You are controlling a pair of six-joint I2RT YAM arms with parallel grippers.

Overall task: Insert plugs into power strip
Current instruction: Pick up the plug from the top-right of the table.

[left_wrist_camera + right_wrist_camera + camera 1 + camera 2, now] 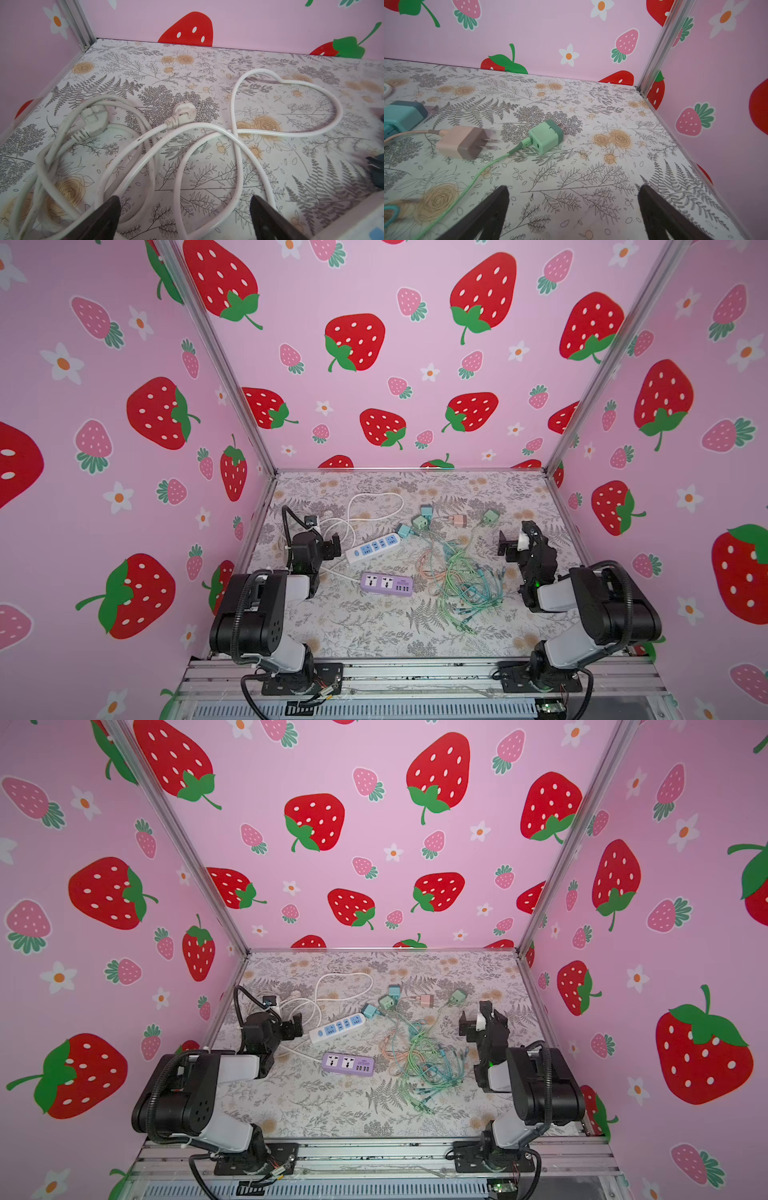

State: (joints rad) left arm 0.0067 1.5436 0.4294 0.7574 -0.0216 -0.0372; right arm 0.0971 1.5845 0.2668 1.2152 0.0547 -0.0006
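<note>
Loose pastel plugs (420, 523) on table (374, 635), white power strip (372, 548), purple strip (387, 584) alongside

Bench (591, 182): a smooth, matt printed floral covering, lightly scuffed and speckled. The white cords (236, 128) have a glossy, smooth plastic sheath with dark smudges, while the mint green plug (546, 136) and peach-pink plug (460, 142) are matt pastel plastic with darker end caps and bare metal prongs (485, 147). Walls (550, 31): matt pink printed panels joined by a ribbed, dull-sheen metal post (660, 47).
</note>
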